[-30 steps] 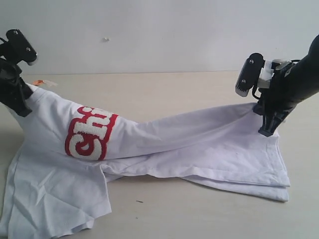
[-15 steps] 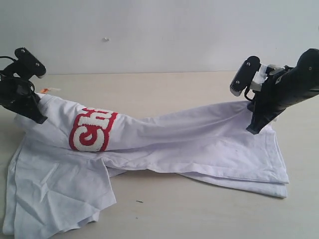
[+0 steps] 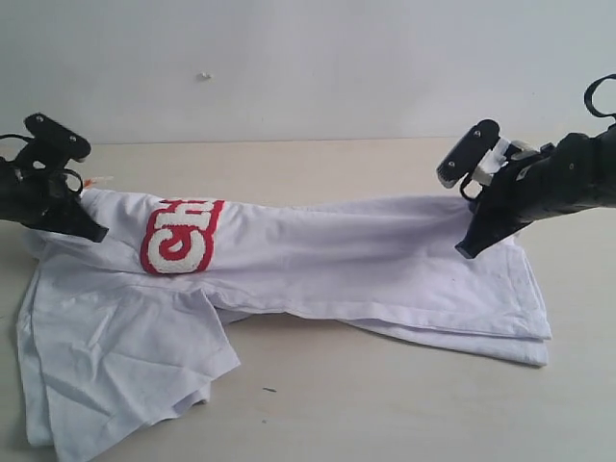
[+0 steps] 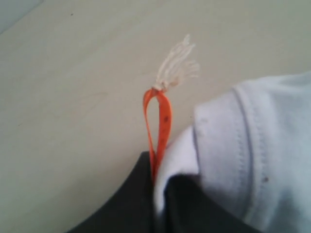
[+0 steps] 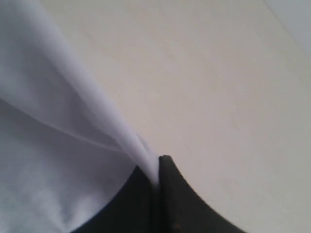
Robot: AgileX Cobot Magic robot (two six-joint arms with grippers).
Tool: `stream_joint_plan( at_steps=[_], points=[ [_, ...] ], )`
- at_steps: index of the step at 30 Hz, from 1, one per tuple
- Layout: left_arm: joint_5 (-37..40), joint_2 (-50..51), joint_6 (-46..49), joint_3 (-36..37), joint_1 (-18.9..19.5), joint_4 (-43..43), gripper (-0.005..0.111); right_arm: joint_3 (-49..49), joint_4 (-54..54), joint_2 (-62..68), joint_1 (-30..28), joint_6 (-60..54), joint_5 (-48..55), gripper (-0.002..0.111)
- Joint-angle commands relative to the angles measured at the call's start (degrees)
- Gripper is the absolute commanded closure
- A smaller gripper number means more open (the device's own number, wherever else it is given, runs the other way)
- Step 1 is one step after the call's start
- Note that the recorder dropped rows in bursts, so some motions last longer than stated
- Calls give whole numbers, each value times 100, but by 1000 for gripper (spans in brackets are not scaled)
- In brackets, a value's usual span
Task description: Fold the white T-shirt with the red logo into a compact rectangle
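Stretching between the two arms, the white T-shirt [image 3: 337,260] lies across the middle of the table [image 3: 385,414], drawn into a long band from left to right. The left gripper [image 3: 94,231] is clamped on the collar end at the far left, just beside the orange neck tag [image 4: 158,121], which loops out from the pinched cloth. The right gripper [image 3: 466,248] is pinched tight on the hem end at the right, with a thin ridge of fabric rising from between its closed jaws. The red logo [image 3: 180,236] sits left of centre and curves over the folded edge, so only its first letters read. A lengthwise fold looks partly made: the right half lies in stacked layers with edges roughly matched, while at the near left a sleeve and loose cloth spill out crumpled. What is probably left is laying the band flat, tucking that loose part in, and folding end over end into a rectangle. No container shows in any view.
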Motion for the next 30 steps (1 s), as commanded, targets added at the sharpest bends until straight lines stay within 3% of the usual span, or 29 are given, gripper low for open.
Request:
stream_joint_plan(
  at_steps=[1,4,8,11,15,23,27,30],
  points=[
    [-340,76,-201,0,30,-378,98,9,484,134,-29,44,-395,97],
    [-459,87,-263,0,30,-388,76,9,530,174,-29,33,-590,77],
    [-871,87,-992,0,30,-402,42,9,530,192,-29,33,-825,41],
    [-1064,87,-1135,0,30,-402,25,9,530,192,-29,-13,-826,28],
    [-1363,49,-1016,0,30,-283,17,9,530,192,-29,-4,-826,27],
    [-1397,-257,-1008,0,82,-274,16,9,530,43,-29,-4,-856,27],
    [-912,-504,-1060,0,181,-259,16,9,465,-281,-29,-4,-860,27],
    [-125,-646,-1230,0,255,-259,16,9,465,-596,-29,-4,-542,29]
  ],
)
